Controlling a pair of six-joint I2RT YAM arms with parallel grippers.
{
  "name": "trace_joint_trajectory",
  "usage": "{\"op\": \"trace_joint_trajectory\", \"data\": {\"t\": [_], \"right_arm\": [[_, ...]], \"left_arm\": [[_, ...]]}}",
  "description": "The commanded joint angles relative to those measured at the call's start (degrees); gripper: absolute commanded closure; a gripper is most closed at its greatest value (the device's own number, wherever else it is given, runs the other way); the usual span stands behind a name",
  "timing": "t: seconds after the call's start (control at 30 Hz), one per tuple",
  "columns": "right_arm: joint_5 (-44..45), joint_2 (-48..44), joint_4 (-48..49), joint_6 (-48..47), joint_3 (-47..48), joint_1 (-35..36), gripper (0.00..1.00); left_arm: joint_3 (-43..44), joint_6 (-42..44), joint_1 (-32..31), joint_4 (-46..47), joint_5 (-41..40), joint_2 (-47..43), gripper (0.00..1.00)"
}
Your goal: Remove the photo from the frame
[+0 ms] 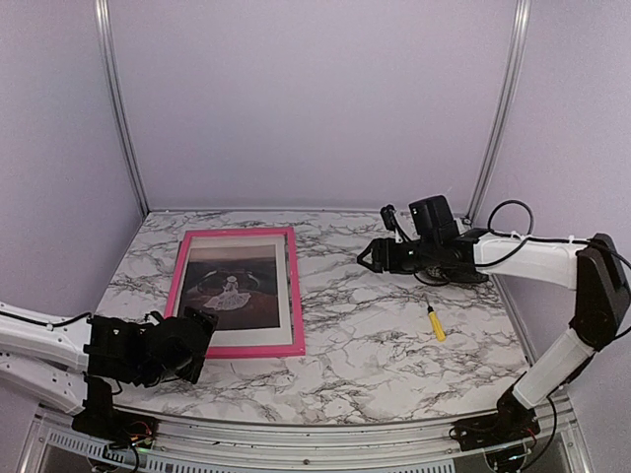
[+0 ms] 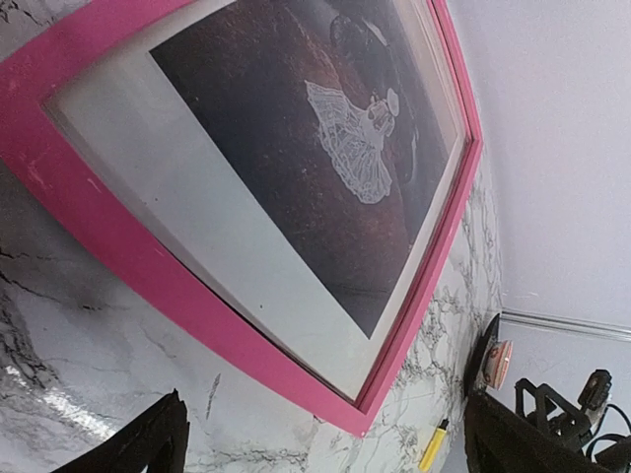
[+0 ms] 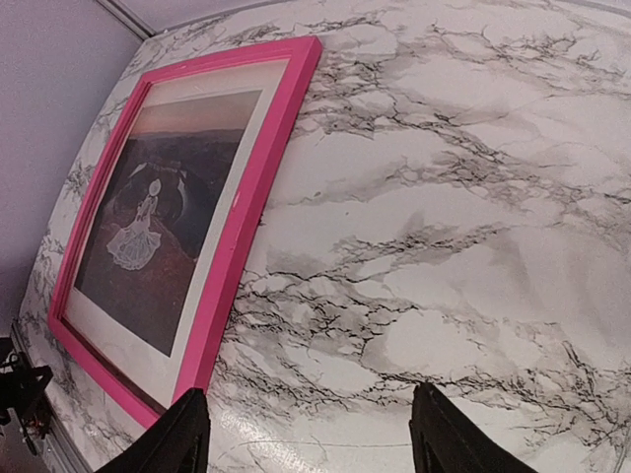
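Observation:
The bright pink frame point(image 1: 237, 292) lies flat on the marble table at the left, with the dark photo point(image 1: 233, 286) of a small white figure inside it behind a white mat. In the left wrist view the frame point(image 2: 128, 256) fills the upper part and the photo point(image 2: 325, 148) shows clearly. My left gripper point(image 1: 193, 347) is open just off the frame's near left corner, nothing between its fingers point(image 2: 148, 443). My right gripper point(image 1: 368, 258) is open above bare table to the right of the frame point(image 3: 246, 207), holding nothing.
A small yellow tool point(image 1: 435, 322) lies on the table right of centre, also visible as a yellow tool point(image 2: 432, 448) in the left wrist view. Purple walls with metal rails enclose the table on three sides.

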Motion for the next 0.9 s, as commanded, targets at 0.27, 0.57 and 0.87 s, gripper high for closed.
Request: {"op": "trace_joint_trajectory", "data": {"t": [0.27,0.57,0.87], "right_arm": [[9.5,12.9,-5.2,-1.2,11.6,8.0,0.32],[13.5,27.6,-9.0,1.6,26.6,12.8,0.32],[20.0,39.5,-13.5,3.6,39.1,17.7,0.35]], "left_arm": [[19.2,54.6,25.2,-26.8,0.6,-3.6,0.01],[27.5,85.4,50.3,-12.6,20.3,14.5,0.01],[28.0,91.7,57.3,-5.1,28.4,26.5,0.03]]}}
